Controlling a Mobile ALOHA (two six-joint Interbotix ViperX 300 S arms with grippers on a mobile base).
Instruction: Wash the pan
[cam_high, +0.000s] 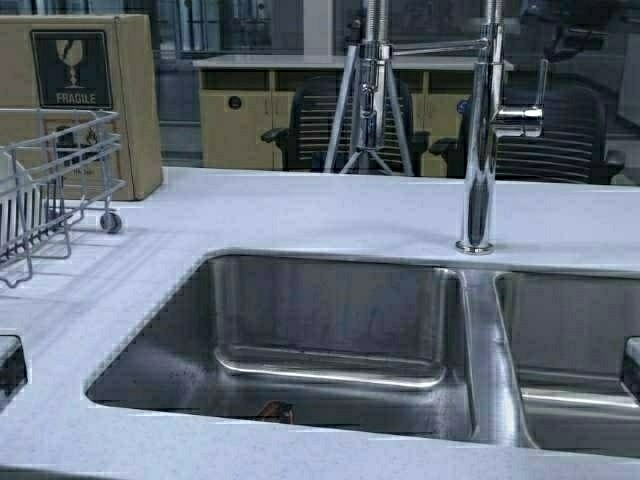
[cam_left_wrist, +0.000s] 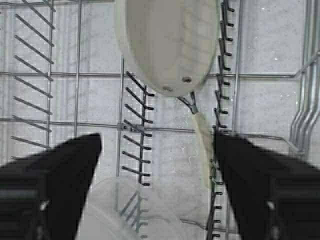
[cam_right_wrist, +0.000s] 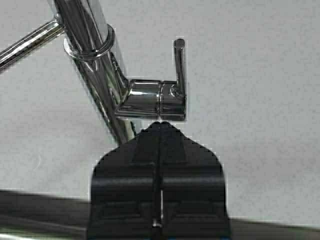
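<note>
The cream pan (cam_left_wrist: 165, 45) stands on its edge in the wire dish rack (cam_left_wrist: 75, 120), inside toward the camera, with its pale handle (cam_left_wrist: 202, 145) pointing toward my left gripper. My left gripper (cam_left_wrist: 157, 142) is open and empty above the rack, and the handle lies near one of its fingers (cam_left_wrist: 250, 170) without touching it. The pan does not show in the high view. My right gripper (cam_right_wrist: 160, 126) is shut and empty, its tips just below the chrome faucet lever (cam_right_wrist: 172, 95).
The double steel sink (cam_high: 330, 330) sits in the white counter, with the tall faucet (cam_high: 480, 130) behind the divider. The dish rack (cam_high: 60, 170) stands at the left, a cardboard box (cam_high: 100, 80) behind it. A clear bowl (cam_left_wrist: 130, 210) lies in the rack. A small brown thing (cam_high: 275, 410) lies in the left basin.
</note>
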